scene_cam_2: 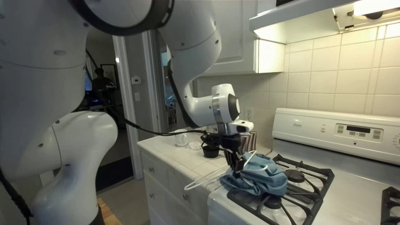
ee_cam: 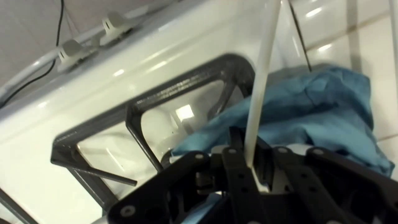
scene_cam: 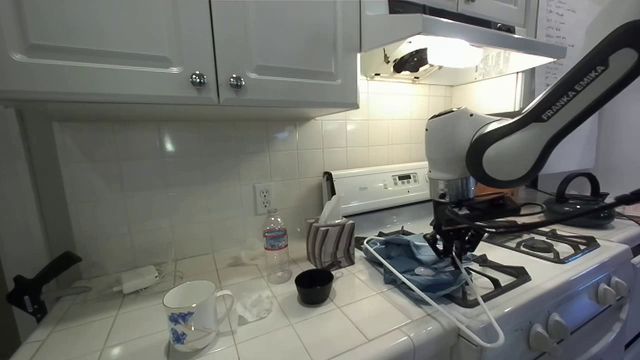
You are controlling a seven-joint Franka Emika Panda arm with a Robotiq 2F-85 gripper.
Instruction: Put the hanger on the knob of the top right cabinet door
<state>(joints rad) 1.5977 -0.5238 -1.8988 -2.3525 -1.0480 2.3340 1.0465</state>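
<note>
A glossy white mug printed with blue flowers (scene_cam: 192, 317) stands nearest the camera at lower left of the frame, in an exterior view, on a white-tiled countertop (scene_cam: 325, 332). At right, above a white gas stove (scene_cam_2: 353, 184), a black two-fingered robot hand (ee_cam: 250, 143) appears clamped on a thin white triangular clothes hanger (ee_cam: 261, 77), whose rod runs between the fingers (ee_cam: 234, 168) at the centre of the wrist view. The hanger slants across a crumpled blue cloth (scene_cam_2: 265, 184), one rounded corner dipping to the lower right; the hook cannot be made out for certain.

The piece looks light, stiff and springy rather than fragile. Its smooth skin could let it pivot or slide, since so slim a rod offers only a narrow strip to squeeze. The present hold is on a straight run; a grip near the neck, just beneath the hook, would probably balance better and free the hook for the round chrome knob (scene_cam: 236, 81) of the white panelled cabinet door (scene_cam: 287, 50) at upper left of centre, the likely target. The soft cloth could drag along if the wire is snagged in it; that cannot be told.
</note>
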